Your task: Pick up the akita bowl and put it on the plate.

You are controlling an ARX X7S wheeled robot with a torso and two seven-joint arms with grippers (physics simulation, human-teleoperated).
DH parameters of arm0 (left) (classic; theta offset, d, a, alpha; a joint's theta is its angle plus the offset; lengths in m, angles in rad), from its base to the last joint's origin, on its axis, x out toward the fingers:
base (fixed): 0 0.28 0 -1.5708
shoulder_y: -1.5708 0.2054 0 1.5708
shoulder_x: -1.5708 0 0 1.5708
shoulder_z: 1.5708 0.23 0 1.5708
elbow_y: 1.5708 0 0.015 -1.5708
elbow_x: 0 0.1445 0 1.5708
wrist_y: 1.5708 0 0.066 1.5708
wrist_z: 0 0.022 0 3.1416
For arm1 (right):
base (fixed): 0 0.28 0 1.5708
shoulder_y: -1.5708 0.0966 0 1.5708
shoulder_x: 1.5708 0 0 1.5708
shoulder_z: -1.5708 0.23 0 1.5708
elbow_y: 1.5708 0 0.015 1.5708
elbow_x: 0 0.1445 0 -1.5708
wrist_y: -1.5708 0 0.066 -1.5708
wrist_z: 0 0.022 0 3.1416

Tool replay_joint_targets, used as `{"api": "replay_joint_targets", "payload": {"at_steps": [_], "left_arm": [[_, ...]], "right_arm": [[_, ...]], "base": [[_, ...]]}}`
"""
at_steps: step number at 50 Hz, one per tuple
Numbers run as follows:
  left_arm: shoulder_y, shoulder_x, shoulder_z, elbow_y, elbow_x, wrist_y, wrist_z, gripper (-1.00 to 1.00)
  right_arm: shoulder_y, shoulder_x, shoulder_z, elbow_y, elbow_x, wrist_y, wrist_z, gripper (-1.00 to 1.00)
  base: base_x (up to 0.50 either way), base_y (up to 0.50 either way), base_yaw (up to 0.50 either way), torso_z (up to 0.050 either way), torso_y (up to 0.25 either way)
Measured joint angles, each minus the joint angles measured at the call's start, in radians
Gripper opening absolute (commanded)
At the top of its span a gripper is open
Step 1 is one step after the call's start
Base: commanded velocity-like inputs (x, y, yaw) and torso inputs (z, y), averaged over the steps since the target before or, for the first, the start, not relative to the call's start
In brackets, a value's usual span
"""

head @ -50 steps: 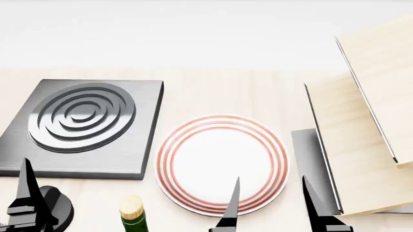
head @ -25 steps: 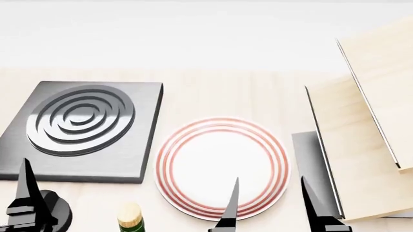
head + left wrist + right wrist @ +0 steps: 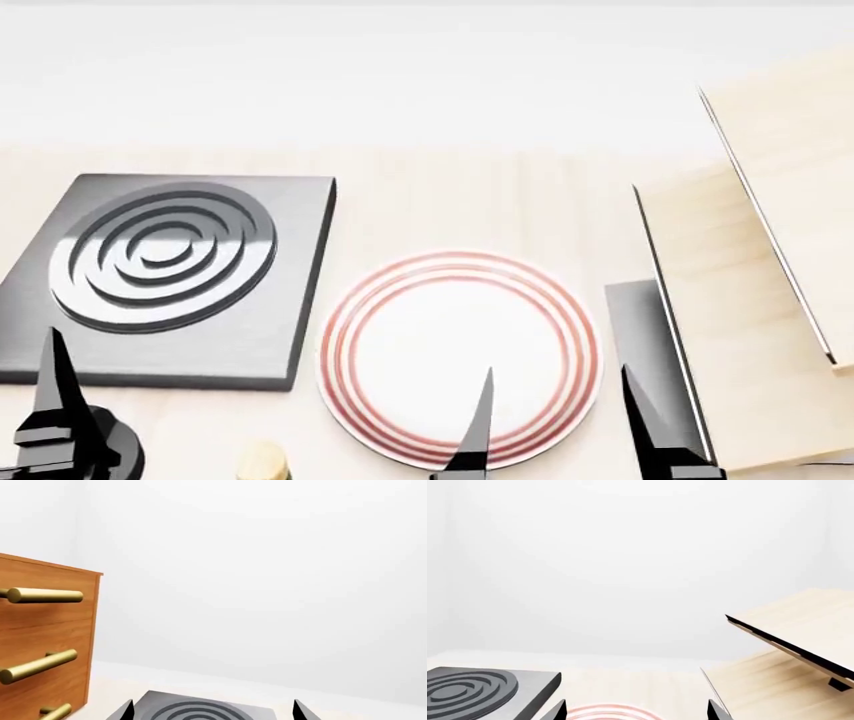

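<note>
The akita bowl is out of view in every frame. The plate, white with thin red rings, lies flat on the pale wooden table; its far rim also shows in the right wrist view. My right gripper is open over the plate's near right part, nothing between its fingers. My left gripper is open and empty, its tips wide apart in front of the grey stove burner. In the head view only one left finger shows, at the burner's near left corner.
The grey square burner lies left of the plate. Tilted pale wooden boards with a dark grey panel stand at the right. A cork-topped bottle pokes up at the near edge. A brown drawer cabinet has brass handles.
The head view has shifted, so plate, burner and boards sit lower in it, and the bottle has sunk almost out at the bottom edge. Both grippers keep their places and stay open.
</note>
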Motion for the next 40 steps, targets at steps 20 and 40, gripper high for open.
{"api": "replay_joint_targets", "payload": {"at_steps": [20, 40], "left_arm": [[-0.001, -0.005, 0.005, -0.001, -0.003, 0.002, -0.005, 1.0], [-0.002, -0.019, -0.002, 0.001, -0.005, -0.006, -0.017, 1.0]], "right_arm": [[0.001, 0.004, -0.005, 0.0, 0.002, 0.0, 0.005, 1.0], [0.001, 0.007, -0.012, 0.008, 0.002, -0.012, 0.007, 1.0]], "base": [[0.04, 0.0, 0.0, 0.0, 0.0], [0.01, 0.0, 0.0, 0.0, 0.0]]}}
